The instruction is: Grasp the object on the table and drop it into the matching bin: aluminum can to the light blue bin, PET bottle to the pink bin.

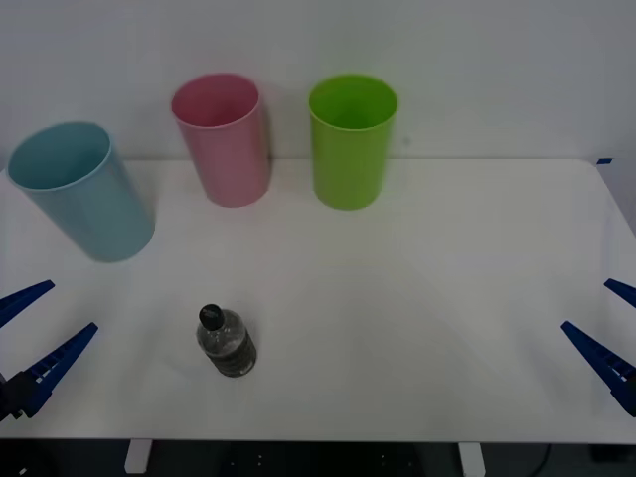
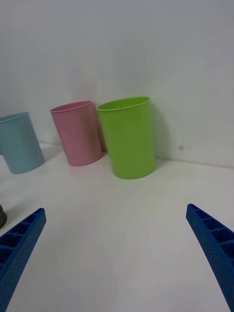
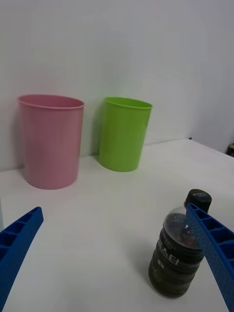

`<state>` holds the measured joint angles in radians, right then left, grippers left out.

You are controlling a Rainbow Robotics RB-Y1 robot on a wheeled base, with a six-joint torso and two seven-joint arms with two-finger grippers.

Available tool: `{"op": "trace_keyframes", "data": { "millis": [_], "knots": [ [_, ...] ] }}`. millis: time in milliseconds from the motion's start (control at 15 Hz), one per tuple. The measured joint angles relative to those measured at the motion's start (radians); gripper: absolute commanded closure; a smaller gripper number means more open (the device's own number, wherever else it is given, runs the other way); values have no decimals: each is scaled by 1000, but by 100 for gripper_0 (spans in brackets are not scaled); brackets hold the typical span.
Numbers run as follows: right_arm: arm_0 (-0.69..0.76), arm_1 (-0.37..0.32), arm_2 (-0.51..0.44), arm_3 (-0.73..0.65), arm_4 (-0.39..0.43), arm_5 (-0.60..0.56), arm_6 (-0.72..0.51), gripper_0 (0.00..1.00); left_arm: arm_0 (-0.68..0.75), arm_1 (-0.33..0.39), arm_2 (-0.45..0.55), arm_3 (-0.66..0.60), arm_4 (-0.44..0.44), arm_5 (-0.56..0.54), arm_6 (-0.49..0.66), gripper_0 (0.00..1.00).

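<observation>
Near the front edge of the table (image 1: pixel 417 328), toward its left side, the PET bottle (image 1: pixel 228 343) stands upright, with its black cap on top and a dark label band around the body. It touches nothing and stands well apart from the bins. At the front left corner, the left gripper (image 1: pixel 40 328) hovers well above the white surface with its blue ribbed fingers spread wide and nothing between them; the bottle is to the right of it, near but not touching. In the left wrist view the bottle (image 3: pixel 179 253) appears partly behind one blue finger (image 3: pixel 214 253). At the front right corner, the right gripper (image 1: pixel 608 328) is also spread open and holds nothing.

Farther back, near the left edge, the light blue bin (image 1: pixel 81 194) stands open side up. Along the rear edge, close to the wall, the pink bin (image 1: pixel 224 139) and a lime green bin (image 1: pixel 352 141) stand side by side, near each other but apart. The pink one is between the light blue one and the green one.
</observation>
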<state>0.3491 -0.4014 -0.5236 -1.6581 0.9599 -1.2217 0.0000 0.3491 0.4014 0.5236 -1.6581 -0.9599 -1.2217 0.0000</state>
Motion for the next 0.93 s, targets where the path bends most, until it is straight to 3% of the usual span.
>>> {"op": "trace_keyframes", "data": {
  "millis": [600, 933],
  "knots": [
    [0, 0, 0, 0, 0, 0, 0, 0, -24, -17, -10, 30, 26, 10, -2, 0],
    [0, 0, 0, 0, 0, 0, 0, 0, -48, 27, -44, 92, -36, -8, -35, 0]
  ]
}}
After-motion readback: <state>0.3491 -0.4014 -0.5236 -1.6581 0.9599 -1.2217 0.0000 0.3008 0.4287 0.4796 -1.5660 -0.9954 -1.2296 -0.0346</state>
